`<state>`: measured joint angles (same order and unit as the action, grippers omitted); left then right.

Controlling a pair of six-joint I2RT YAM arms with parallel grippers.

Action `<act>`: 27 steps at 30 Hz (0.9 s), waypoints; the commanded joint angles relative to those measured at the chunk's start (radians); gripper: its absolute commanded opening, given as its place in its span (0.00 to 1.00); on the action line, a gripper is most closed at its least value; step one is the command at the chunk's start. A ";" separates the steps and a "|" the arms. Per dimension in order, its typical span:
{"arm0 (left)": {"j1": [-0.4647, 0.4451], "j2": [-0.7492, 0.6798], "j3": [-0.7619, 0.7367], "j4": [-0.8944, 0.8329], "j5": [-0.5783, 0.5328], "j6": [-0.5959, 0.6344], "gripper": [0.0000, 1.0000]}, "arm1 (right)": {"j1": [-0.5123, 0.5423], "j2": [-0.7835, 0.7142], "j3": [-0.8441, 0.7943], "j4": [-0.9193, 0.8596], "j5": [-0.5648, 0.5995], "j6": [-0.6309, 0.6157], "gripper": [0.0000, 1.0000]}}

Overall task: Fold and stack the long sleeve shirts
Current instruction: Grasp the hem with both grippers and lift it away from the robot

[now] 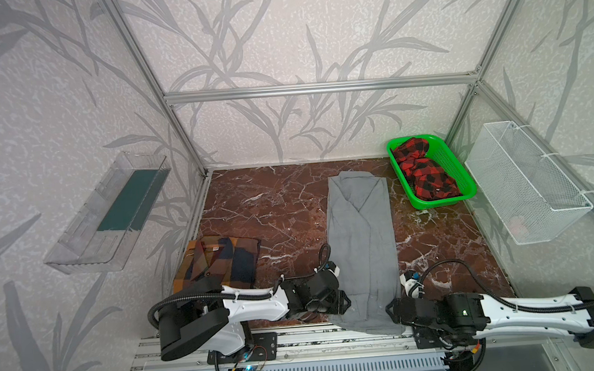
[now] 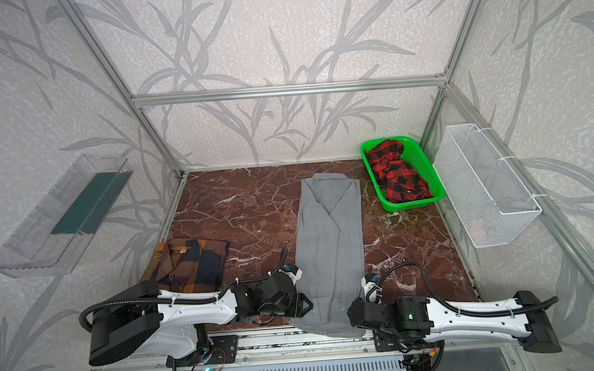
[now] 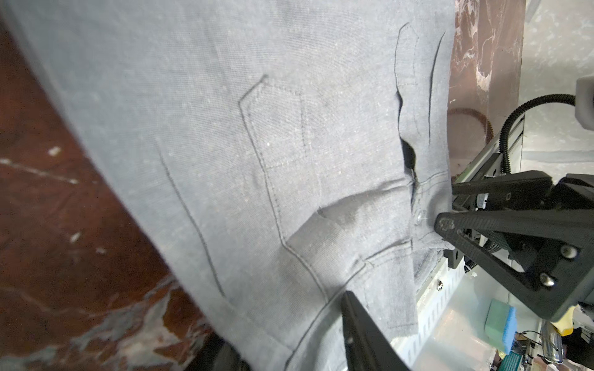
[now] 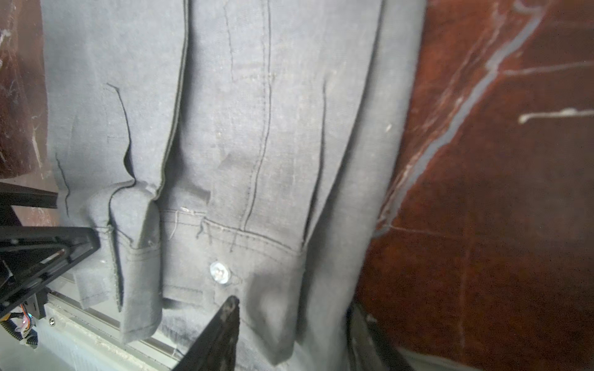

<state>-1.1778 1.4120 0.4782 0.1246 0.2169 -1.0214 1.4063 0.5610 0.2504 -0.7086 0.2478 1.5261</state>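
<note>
A green basket (image 1: 437, 203) stands at the far right corner of the table, holding a crumpled red and black checked cloth (image 1: 423, 174). A white wire basket (image 1: 524, 184) hangs on the right wall; anything in it is too faint to make out. A clear plastic tray (image 1: 88, 244) hangs on the left wall with a dark green strip (image 1: 128, 201) in it.

The grey shirt (image 1: 361, 232) lies right of the table's middle, folded into a long narrow band. Its long axis runs from near to far, with the collar at the far end. The hem and a buttoned cuff (image 4: 220, 272) at the near end hang over the table's edge onto the metal rail (image 1: 299, 336). The checked shirt (image 1: 218, 263) lies folded at the near left corner, collar to the far side.

The left gripper (image 1: 345, 303) is at the band's left edge near the hem, and the right gripper (image 1: 392, 310) is at its right edge. Each has its fingers partly apart with cloth between them. I cannot tell whether either one actually pinches the cloth.

The table (image 1: 271, 202) is dark red marble with white veins. Pale walls (image 1: 278, 33) with a grey leaf pattern and a metal frame (image 1: 317, 87) surround it.
</note>
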 commanded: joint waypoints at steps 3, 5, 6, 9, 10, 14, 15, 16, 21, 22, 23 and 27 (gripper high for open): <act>-0.014 0.065 -0.065 -0.169 0.021 -0.015 0.23 | 0.009 0.035 -0.044 -0.033 -0.021 0.003 0.43; -0.014 0.065 -0.067 -0.173 0.020 -0.020 0.09 | 0.007 -0.009 -0.049 -0.054 -0.011 0.011 0.32; -0.014 0.065 -0.067 -0.176 0.017 -0.020 0.07 | 0.008 -0.034 -0.049 -0.071 -0.005 0.013 0.28; -0.014 0.065 -0.057 -0.190 0.015 -0.019 0.07 | 0.008 -0.105 -0.041 -0.126 0.017 0.015 0.15; -0.014 0.063 -0.052 -0.194 0.016 -0.018 0.06 | 0.008 -0.119 -0.040 -0.132 0.020 0.012 0.13; -0.016 0.041 -0.015 -0.241 0.018 -0.014 0.00 | 0.008 -0.104 -0.021 -0.109 0.020 -0.012 0.07; -0.016 0.028 -0.002 -0.263 0.016 -0.013 0.00 | 0.009 -0.086 -0.010 -0.099 0.021 -0.023 0.06; -0.016 0.014 0.010 -0.285 0.013 -0.011 0.00 | 0.007 -0.066 0.002 -0.089 0.022 -0.032 0.06; -0.017 -0.074 0.063 -0.384 -0.005 -0.032 0.00 | 0.008 0.018 0.096 -0.092 0.053 -0.091 0.00; -0.016 -0.089 0.071 -0.397 -0.005 -0.040 0.00 | 0.008 0.014 0.117 -0.113 0.069 -0.099 0.00; -0.016 -0.103 0.083 -0.415 -0.007 -0.050 0.00 | 0.008 0.003 0.138 -0.135 0.089 -0.110 0.00; -0.014 -0.127 0.159 -0.499 -0.022 -0.070 0.00 | 0.007 -0.029 0.167 -0.115 0.135 -0.140 0.00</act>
<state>-1.1904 1.3079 0.5781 -0.2371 0.2279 -1.0599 1.4082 0.5442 0.3965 -0.7750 0.3023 1.4269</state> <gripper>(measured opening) 0.050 0.056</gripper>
